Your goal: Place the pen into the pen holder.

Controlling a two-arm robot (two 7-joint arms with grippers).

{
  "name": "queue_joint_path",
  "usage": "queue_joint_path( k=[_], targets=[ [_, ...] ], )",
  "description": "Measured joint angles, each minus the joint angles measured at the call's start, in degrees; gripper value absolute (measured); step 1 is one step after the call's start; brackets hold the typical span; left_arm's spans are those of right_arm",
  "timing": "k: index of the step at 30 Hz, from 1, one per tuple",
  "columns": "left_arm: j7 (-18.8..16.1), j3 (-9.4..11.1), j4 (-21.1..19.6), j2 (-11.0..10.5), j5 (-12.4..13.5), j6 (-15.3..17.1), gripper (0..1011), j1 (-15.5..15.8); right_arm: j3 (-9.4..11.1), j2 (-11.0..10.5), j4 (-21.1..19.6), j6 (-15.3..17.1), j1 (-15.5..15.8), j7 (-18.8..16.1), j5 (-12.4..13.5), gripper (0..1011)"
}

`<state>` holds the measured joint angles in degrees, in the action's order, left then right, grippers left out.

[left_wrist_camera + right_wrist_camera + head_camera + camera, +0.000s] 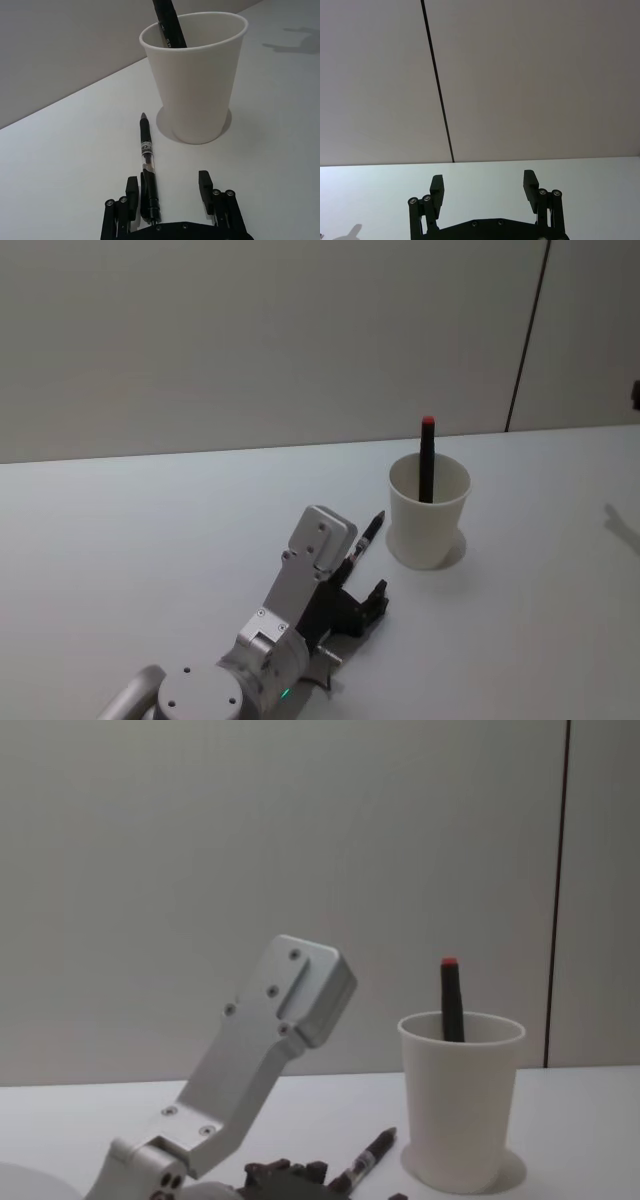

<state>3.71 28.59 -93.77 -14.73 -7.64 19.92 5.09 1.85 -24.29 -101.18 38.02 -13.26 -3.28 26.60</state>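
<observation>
Two black fingers of the left gripper stand spread wide, low over the white table, and the pen lies lengthwise between them, tucked close to one finger with a broad gap to the other; whether that near finger actually touches it I can't quite make out. The pen's tip points toward the pen holder, a white paper cup standing upright just beyond it, the two apart. Inside the cup a second dark pen with a red end leans against the rim and pokes above it. The right gripper hangs above the table facing the wall, its fingers likewise parted
</observation>
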Motion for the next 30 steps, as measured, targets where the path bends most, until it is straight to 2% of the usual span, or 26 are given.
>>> queue_joint_path(
  k=[1, 4, 6, 7, 12, 13, 15, 16, 19, 30],
  targets=[
    [0.0, 0.0, 0.0, 0.0, 0.0, 0.0, 746, 0.0, 0.0, 0.0, 0.0, 0.0, 0.0, 0.0, 0.0, 1002],
    [0.1, 0.0, 0.0, 0.0, 0.2, 0.1, 629, 0.0, 0.0, 0.0, 0.0, 0.0, 0.0, 0.0, 0.0, 1001],
    [0.1, 0.0, 0.0, 0.0, 0.2, 0.1, 598, 0.0, 0.0, 0.0, 0.0, 0.0, 0.0, 0.0, 0.0, 1001],
    [0.2, 0.0, 0.0, 0.0, 0.3, 0.2, 531, 0.0, 0.0, 0.0, 0.0, 0.0, 0.0, 0.0, 0.0, 1001],
    [0.2, 0.0, 0.0, 0.0, 0.4, 0.3, 398, 0.1, 0.0, 0.0, 0.0, 0.0, 0.0, 0.0, 0.0, 1001],
    [0.2, 0.0, 0.0, -0.1, 0.4, 0.3, 329, 0.1, 0.0, 0.0, 0.0, 0.0, 0.0, 0.0, 0.0, 1002],
    [0.2, 0.0, 0.0, -0.1, 0.4, 0.3, 287, 0.1, 0.0, 0.0, 0.0, 0.0, 0.0, 0.0, 0.0, 1001],
    [0.2, 0.0, 0.0, -0.1, 0.4, 0.3, 228, 0.1, 0.0, 0.0, 0.0, 0.0, 0.0, 0.0, 0.0, 1002],
    [0.2, -0.1, 0.0, -0.1, 0.5, 0.4, 179, 0.1, 0.0, 0.0, 0.0, 0.0, 0.0, 0.0, 0.0, 1001],
    [0.2, -0.1, 0.0, -0.1, 0.6, 0.4, 178, 0.1, 0.0, 0.0, 0.0, 0.0, 0.0, 0.0, 0.0, 1001]
  ],
)
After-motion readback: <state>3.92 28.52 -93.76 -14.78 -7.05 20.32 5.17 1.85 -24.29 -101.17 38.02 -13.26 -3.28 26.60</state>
